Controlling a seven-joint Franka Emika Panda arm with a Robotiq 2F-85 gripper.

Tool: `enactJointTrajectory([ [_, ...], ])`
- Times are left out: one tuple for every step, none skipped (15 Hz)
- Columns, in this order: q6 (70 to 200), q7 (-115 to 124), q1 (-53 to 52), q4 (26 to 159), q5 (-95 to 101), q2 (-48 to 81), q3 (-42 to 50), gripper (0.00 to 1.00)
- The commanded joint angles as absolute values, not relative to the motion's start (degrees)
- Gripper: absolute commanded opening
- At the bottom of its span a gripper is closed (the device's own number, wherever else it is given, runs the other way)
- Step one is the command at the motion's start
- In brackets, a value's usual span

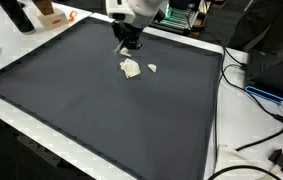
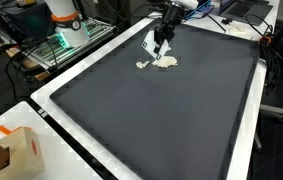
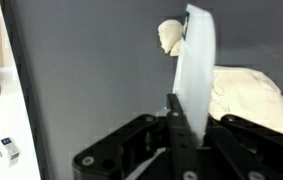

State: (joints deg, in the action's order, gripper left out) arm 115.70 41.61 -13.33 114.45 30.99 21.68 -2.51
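A: Holding anything?
B: Yes, your gripper [image 3: 176,112] is pinched tight on a thin white sheet [image 3: 199,60], upright, far end of the mat [image 1: 101,120], beside a crumpled lump [image 3: 249,95]. Grasp step, I'd judge; next calls for a clean lift.

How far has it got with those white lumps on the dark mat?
Done: the jaws are shut on a flat white piece. In hand: that piece stands by the large lump. Left: that lump and the small lump lie apart on the mat.
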Motion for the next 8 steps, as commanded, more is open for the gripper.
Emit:
enactJointTrajectory([
  [113.4,42.5,-15.0,112.5,33.0,23.8,-1.4,0.01],
  [113.3,42.5,-15.2,112.3,33.3,24.1,-1.3,0.01],
  [113.4,42.2,-15.3,112.1,33.6,24.4,-1.2,0.01],
  [113.5,42.1,-15.4,111.9,33.9,24.6,-1.2,0.01],
  [113.6,42.1,-15.5,111.7,34.1,24.8,-1.1,0.01],
  [113.7,42.0,-15.5,111.6,34.2,25.0,-1.1,0.01],
  [113.8,41.9,-15.5,111.5,34.4,25.0,-1.1,0.01],
  [113.7,41.9,-15.7,111.6,34.8,25.0,-1.0,0.01],
])
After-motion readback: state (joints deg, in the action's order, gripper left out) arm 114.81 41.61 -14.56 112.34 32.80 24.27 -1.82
